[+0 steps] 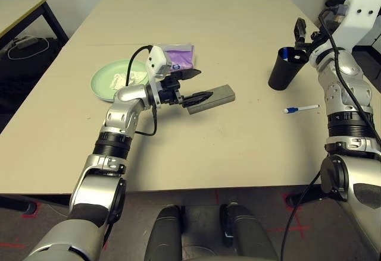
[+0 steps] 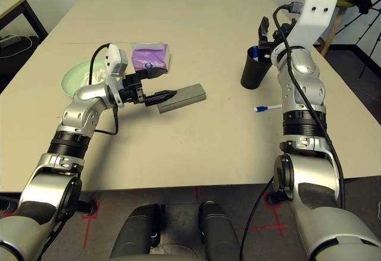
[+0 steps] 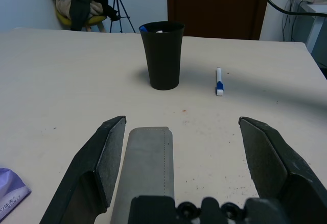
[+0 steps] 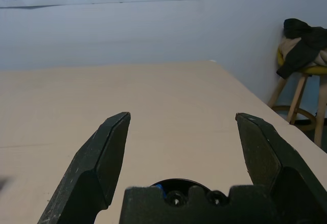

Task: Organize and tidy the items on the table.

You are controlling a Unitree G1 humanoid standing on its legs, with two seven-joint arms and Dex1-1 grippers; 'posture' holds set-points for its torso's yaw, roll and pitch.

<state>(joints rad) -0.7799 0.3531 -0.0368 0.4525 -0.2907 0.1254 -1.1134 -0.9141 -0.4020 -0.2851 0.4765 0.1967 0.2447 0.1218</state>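
Note:
My left gripper (image 1: 202, 84) stands open over the near end of the grey-green glasses case (image 1: 217, 96), which lies flat on the table (image 1: 238, 154). In the left wrist view the case (image 3: 145, 163) lies beside one finger (image 3: 107, 163), not squarely between the two. Behind that gripper lies the purple tissue pack (image 1: 180, 53). A light green plate (image 1: 101, 85) holds crumpled white tissue (image 1: 125, 79). My right gripper (image 4: 181, 117) hangs open and empty just above the black cup (image 1: 283, 69), which has a blue-capped pen inside. Another white pen (image 1: 302, 109) lies near the cup.
A smaller dark-legged desk (image 1: 24, 8) stands at the far left with cables on the floor beneath. A stool piled with clothes (image 3: 82, 4) and a tripod stand beyond the table's right side. The table's far half and near edge are bare.

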